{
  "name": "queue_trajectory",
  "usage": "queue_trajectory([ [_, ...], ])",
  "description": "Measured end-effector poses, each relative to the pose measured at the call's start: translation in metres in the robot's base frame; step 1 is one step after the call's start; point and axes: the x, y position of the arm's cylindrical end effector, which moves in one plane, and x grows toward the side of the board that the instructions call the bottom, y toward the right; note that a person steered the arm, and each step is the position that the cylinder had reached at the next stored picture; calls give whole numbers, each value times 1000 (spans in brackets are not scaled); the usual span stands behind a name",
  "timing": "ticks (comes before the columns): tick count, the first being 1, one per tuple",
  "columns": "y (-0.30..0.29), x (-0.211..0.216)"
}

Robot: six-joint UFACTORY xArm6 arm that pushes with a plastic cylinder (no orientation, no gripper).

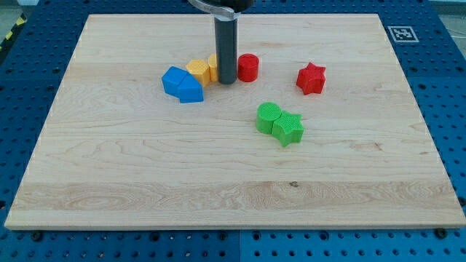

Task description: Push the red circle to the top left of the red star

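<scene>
The red circle (248,67) sits in the upper middle of the wooden board. The red star (312,78) lies to its right and slightly lower, well apart from it. My tip (226,81) stands just to the left of the red circle, close to or touching it, between the circle and the yellow blocks. The rod hides part of the yellow block behind it.
Two yellow blocks (198,70) sit left of the rod, one partly hidden. A blue block (182,84) touches them on the left. A green circle (268,117) and a green star (288,128) sit together below the red star. A marker tag (401,33) is at the top right.
</scene>
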Motion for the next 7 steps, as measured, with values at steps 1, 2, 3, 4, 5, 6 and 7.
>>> queue_trajectory([
  [1,-6,0],
  [2,4,0],
  [3,10,-14],
  [4,24,-25],
  [5,44,-25],
  [6,45,-32],
  [7,45,-36],
])
